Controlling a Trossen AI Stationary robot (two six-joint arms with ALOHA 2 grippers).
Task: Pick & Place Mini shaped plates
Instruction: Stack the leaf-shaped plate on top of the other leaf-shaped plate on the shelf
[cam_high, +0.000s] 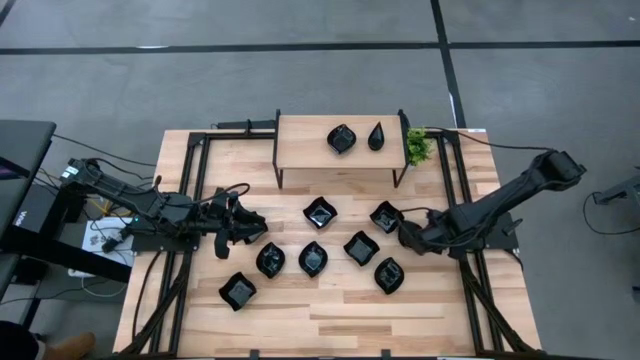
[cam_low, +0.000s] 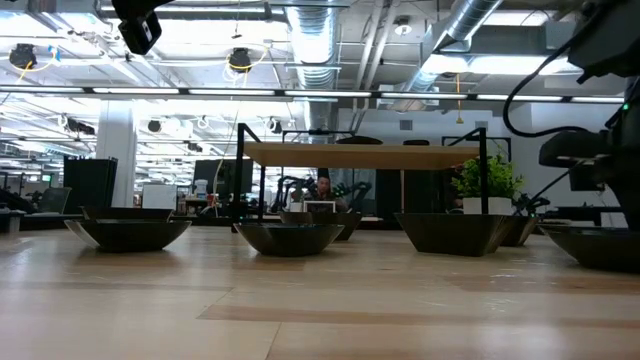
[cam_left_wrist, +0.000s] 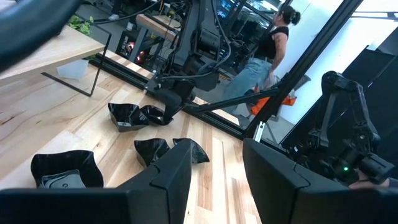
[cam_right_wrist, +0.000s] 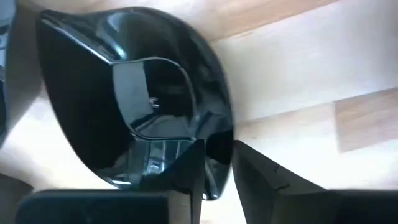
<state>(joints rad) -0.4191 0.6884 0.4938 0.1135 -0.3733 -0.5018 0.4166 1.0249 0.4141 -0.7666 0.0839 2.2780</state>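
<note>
Several glossy black mini shaped plates lie in the middle of the wooden table (cam_high: 330, 315), among them a wavy square (cam_high: 320, 212), a leaf shape (cam_high: 313, 259) and one near the front left (cam_high: 238, 291). Two more plates (cam_high: 341, 138) sit on the raised wooden shelf (cam_high: 305, 150). My right gripper (cam_high: 403, 232) is at the right edge of a plate (cam_high: 385, 216). In the right wrist view the gripper (cam_right_wrist: 217, 155) is closing on the rim of that plate (cam_right_wrist: 124, 81), one finger inside and one outside. My left gripper (cam_left_wrist: 217, 186) hovers open and holds nothing, left of the plates (cam_high: 240, 225).
A small green plant (cam_high: 417, 147) stands at the shelf's right end. Black frame rails (cam_high: 195, 180) run along both sides of the table. Beyond the table a person (cam_left_wrist: 273, 43) shows in the left wrist view. At the table's front edge lies bare wood.
</note>
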